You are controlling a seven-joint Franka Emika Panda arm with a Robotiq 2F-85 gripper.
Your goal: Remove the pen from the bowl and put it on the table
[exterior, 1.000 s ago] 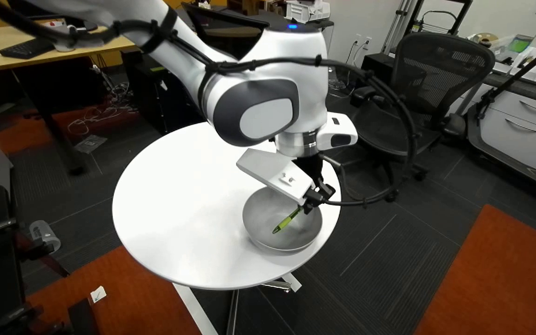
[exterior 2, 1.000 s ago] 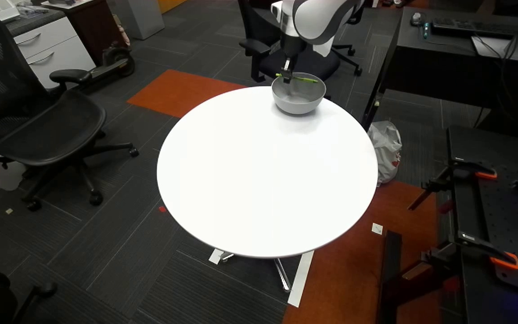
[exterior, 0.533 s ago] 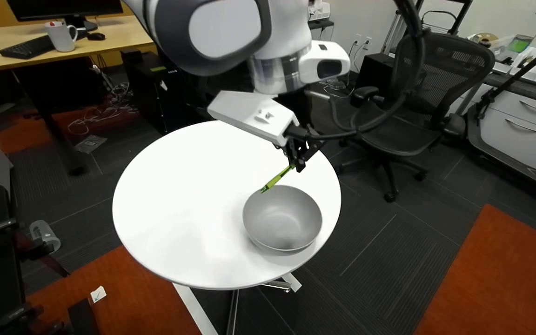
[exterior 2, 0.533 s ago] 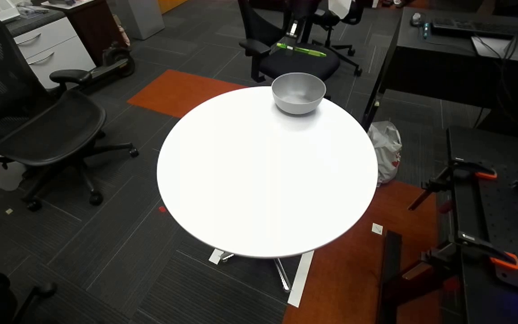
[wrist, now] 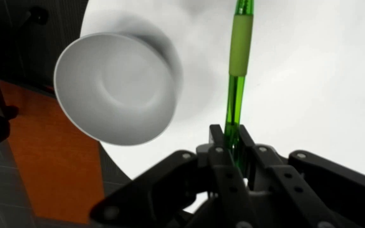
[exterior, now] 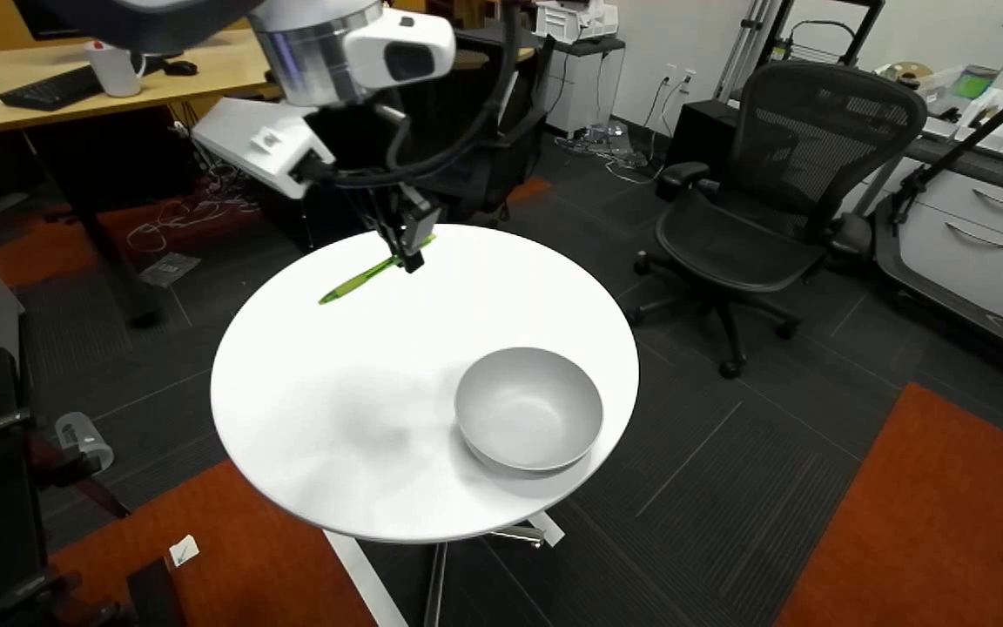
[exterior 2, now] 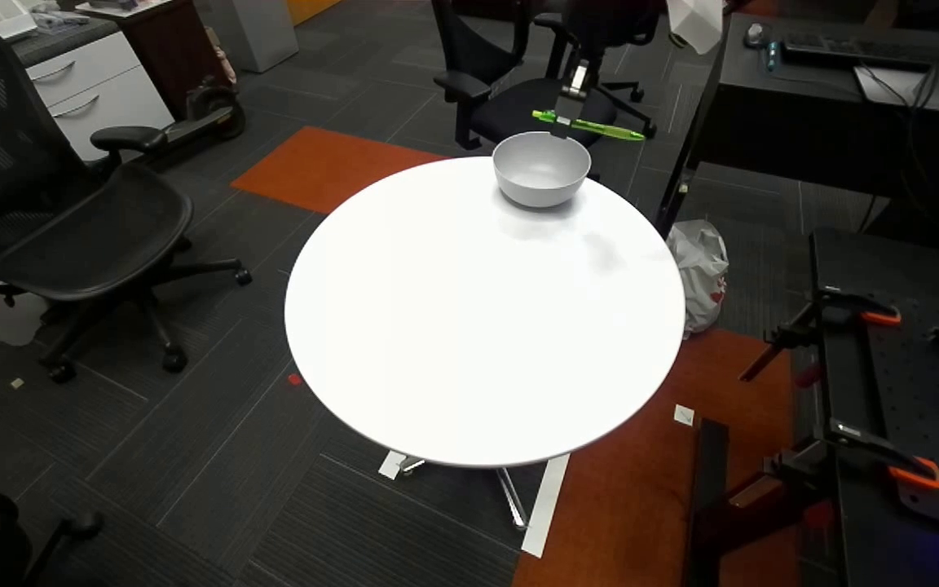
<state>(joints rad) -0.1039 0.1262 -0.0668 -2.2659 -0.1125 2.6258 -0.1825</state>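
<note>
- Pen (wrist: 237,80) and gripper (wrist: 230,134) have shifted together since half a second ago: in an exterior view they have gone from just beside the rim of the bowl (exterior: 529,409) to a spot well apart from it, seen against the far part of the table (exterior: 519,287).
- Both bowl and table stand where they stood in the earlier frames.
- The pen is thin and bright green, see-through along its barrel (wrist: 235,98), where a dark refill (wrist: 233,109) shows inside.
- Next to the barrel comes a sleeve (wrist: 240,46), a duller olive green, opaque and slightly thicker; past it is a glossy, darker green end (wrist: 244,7), cut off by the top edge of the wrist view.
- The gripper is pinching the pen: its dark fingertips (wrist: 247,139) press on the barrel from two sides.
- Most of the pen, sleeve included, sticks out on one side of the fingertips; a shorter piece shows on the opposite side in both exterior views.
- In both exterior views it slants, with the longer part lower in the picture.
- It is held in the air above the white tabletop, outside the bowl and off to one side of it in the wrist view.
- The grey bowl rests upright near the table's edge.
- Soft shadow (exterior: 371,414) falls across the tabletop.
</note>
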